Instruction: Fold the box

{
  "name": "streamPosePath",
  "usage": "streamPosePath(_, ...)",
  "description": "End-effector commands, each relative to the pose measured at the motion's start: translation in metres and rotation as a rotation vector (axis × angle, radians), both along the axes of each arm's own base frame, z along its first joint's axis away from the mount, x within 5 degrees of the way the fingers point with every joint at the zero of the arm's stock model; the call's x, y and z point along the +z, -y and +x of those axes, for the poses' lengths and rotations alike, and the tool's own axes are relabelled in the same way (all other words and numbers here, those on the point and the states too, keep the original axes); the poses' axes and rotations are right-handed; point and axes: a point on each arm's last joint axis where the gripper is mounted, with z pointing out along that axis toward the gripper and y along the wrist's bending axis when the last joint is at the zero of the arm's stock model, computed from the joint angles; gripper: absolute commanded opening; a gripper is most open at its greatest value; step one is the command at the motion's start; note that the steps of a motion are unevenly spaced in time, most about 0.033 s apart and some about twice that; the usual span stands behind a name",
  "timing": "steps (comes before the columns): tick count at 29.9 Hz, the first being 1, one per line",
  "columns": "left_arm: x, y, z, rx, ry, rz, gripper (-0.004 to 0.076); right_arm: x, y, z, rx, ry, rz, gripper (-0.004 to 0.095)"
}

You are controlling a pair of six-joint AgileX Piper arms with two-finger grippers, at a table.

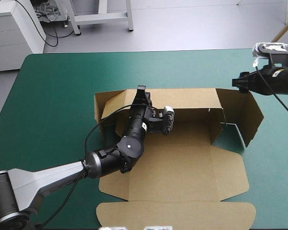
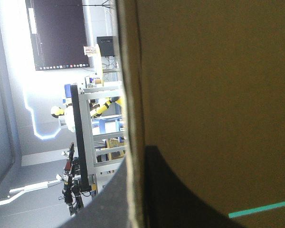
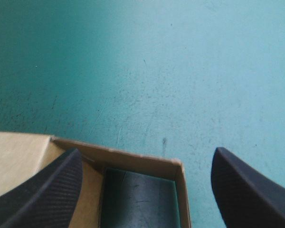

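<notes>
The brown box (image 1: 182, 167) lies at the table's middle, its back wall raised, its right end wall (image 1: 252, 117) splayed outward and its front panels flat. My left gripper (image 1: 142, 93) is at the left part of the back wall, by the back left corner. In the left wrist view its fingers (image 2: 180, 190) are all but shut with the wall's top edge (image 2: 133, 95) between them. My right gripper (image 1: 237, 81) hovers open above the box's back right corner. From the right wrist, that corner of the board (image 3: 133, 161) shows between the spread fingers (image 3: 42, 190).
The lid flap (image 1: 177, 213) lies flat by the table's near edge. Bare teal-green cover (image 1: 53, 105) lies left of the box, behind it and to its right (image 3: 180, 71).
</notes>
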Motion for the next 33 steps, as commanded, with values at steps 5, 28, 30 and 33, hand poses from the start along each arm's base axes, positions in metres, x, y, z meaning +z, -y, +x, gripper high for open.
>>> streamPosePath(5,0.023,-0.006,-0.003,0.036,0.036,-0.073,-0.0010,-0.002,0.002,0.047,0.000,0.043,0.010,0.0674)
streamPosePath(28,0.024,-0.008,-0.003,0.085,0.014,-0.188,-0.0010,-0.039,0.002,0.043,0.066,-0.296,-0.021,0.0571)
streamPosePath(30,0.023,-0.008,-0.003,0.087,0.011,-0.190,-0.0010,-0.039,0.001,0.036,0.072,-0.299,-0.022,0.0546)
streamPosePath(33,0.023,-0.008,-0.003,0.090,0.005,-0.193,-0.0010,-0.043,0.001,0.023,0.093,-0.316,-0.036,0.0531)
